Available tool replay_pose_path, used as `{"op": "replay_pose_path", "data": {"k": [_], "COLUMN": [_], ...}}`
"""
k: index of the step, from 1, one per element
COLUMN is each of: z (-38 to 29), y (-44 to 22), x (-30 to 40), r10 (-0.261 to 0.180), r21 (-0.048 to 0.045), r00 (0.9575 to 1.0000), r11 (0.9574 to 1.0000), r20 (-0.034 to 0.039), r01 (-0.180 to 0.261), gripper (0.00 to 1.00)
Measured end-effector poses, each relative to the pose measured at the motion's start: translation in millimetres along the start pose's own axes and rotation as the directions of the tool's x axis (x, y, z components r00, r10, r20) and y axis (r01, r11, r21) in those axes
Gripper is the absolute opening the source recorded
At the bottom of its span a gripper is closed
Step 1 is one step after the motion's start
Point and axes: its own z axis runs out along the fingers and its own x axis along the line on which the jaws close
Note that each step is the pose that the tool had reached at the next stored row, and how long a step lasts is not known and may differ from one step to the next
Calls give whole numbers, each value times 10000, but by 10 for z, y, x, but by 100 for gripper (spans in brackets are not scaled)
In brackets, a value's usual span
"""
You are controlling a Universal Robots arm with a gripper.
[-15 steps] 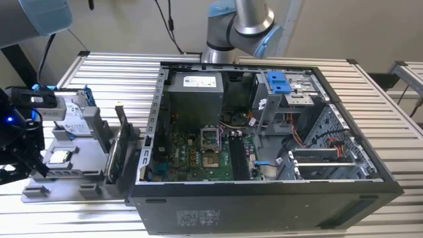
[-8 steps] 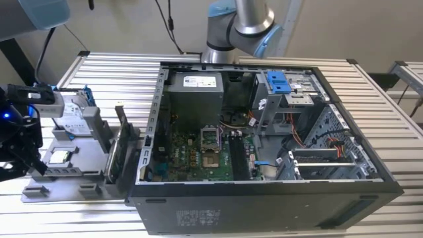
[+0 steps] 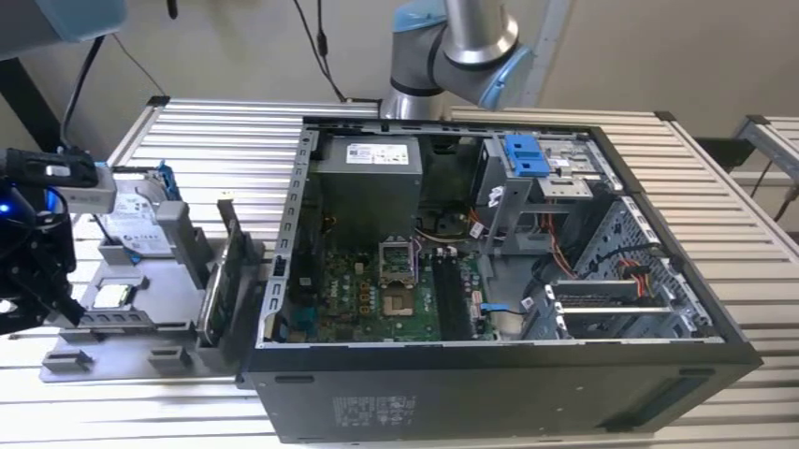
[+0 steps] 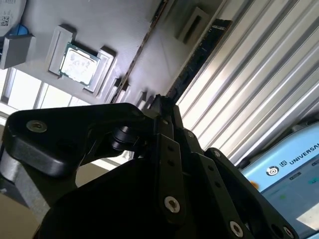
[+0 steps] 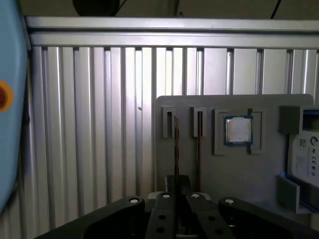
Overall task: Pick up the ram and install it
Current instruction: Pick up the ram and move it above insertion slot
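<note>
The ram (image 5: 176,149) is a thin dark stick seen edge-on, held up above a slot of the grey parts tray (image 5: 239,174). In the second wrist view the ram (image 4: 199,55) runs from the fingertips out over the tray. My gripper (image 5: 177,196) is shut on the ram's near end, with its black fingers (image 4: 167,112) pressed together on it. In the exterior view my gripper (image 3: 44,295) hangs at the left over the tray (image 3: 125,351), well apart from the open computer case (image 3: 500,281). A second dark stick (image 5: 198,144) lies in the neighbouring slot.
The tray also holds a processor chip (image 5: 238,130), a silver hard drive in a blue frame (image 3: 131,229) and an upright green card (image 3: 231,271). Inside the case a green motherboard (image 3: 374,299) lies flat. The ribbed metal table (image 5: 99,124) surrounds everything. A pale blue device (image 5: 10,99) is close by.
</note>
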Motion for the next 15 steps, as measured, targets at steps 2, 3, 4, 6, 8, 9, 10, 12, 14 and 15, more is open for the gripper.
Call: {"op": "replay_pose_path", "data": {"k": [2,3,4,6,8,9,10,12,14,15], "z": [-20,-30,-41,-63,-85,-96,-107,-128,-147,-156], "y": [0,-1,-1,-1,-1,-1,-2,-2,-2,-2], "x": [0,-1,-1,-2,-2,-2,-3,-3,-4,-4], "r10": [0,0,0,0,0,0,0,0,0,0], "r21": [1,1,1,1,1,1,1,1,0,1], "r00": [10000,10000,10000,10000,10000,10000,10000,10000,10000,10000], "r11": [10000,10000,10000,10000,10000,10000,10000,10000,10000,10000], "r20": [1,0,1,0,1,1,0,1,0,1], "r01": [0,0,0,0,0,0,0,0,0,0], "gripper": [14,14,14,14,14,14,14,14,14,14]}}
